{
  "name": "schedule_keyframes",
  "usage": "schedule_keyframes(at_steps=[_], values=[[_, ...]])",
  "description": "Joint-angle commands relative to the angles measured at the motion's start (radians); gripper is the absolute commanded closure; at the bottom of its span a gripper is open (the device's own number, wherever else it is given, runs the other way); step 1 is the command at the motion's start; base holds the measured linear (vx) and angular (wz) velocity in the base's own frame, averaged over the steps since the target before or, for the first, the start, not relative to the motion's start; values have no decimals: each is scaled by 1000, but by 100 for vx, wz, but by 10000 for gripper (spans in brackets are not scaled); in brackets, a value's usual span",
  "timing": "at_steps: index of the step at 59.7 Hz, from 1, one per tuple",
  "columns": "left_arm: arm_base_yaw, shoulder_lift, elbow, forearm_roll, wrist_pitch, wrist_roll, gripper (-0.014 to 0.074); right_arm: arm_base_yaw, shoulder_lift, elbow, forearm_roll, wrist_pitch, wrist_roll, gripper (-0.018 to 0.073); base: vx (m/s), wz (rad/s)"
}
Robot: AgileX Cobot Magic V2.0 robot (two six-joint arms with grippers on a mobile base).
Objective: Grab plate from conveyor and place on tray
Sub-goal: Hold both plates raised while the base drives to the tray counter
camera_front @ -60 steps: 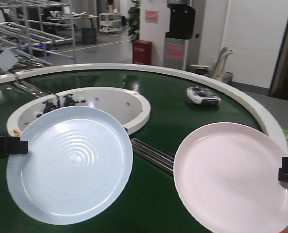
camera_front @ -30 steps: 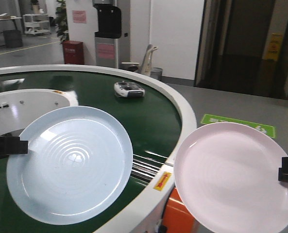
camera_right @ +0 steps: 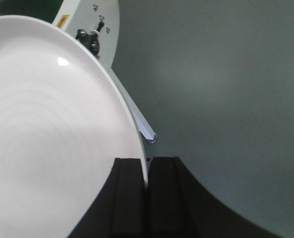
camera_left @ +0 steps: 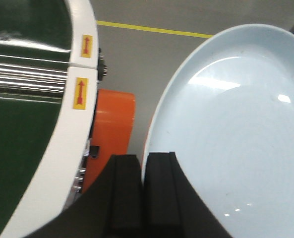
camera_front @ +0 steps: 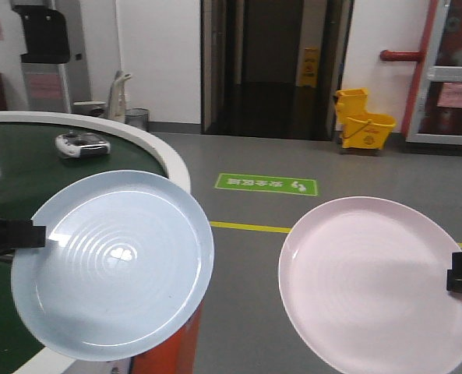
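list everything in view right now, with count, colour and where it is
blue plate: 1, pale blue, left, at the conveyor's outer edge
pink plate: 1, pale pink, right, over the grey floor
conveyor: 1, dark green belt with white rim, far left
small device: 1, white and grey, on the belt
mop bucket: 1, yellow, back right by the wall
floor sign: 1, green, on the floor at centre
floor line: 1, yellow, across the floor
left pincer: 1, black, clamped on the blue plate's rim
right pincer: 1, black, clamped on the pink plate's rim
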Motion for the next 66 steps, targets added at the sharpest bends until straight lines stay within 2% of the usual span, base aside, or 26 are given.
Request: schedule_keyframes(at_steps=[1,33,66], values=[[-5,-19,-30,-36,-71,-9,602,0,-18,-26,27,-59,-7,572,-11,-56],[-5,-20,-30,-36,-70,-9,602,0,-18,-26,27,-50,-7,572,-5,-61],[-5,-19,-30,-36,-71,-9,602,0,-18,-26,27,-10,-7,572,12,-52]])
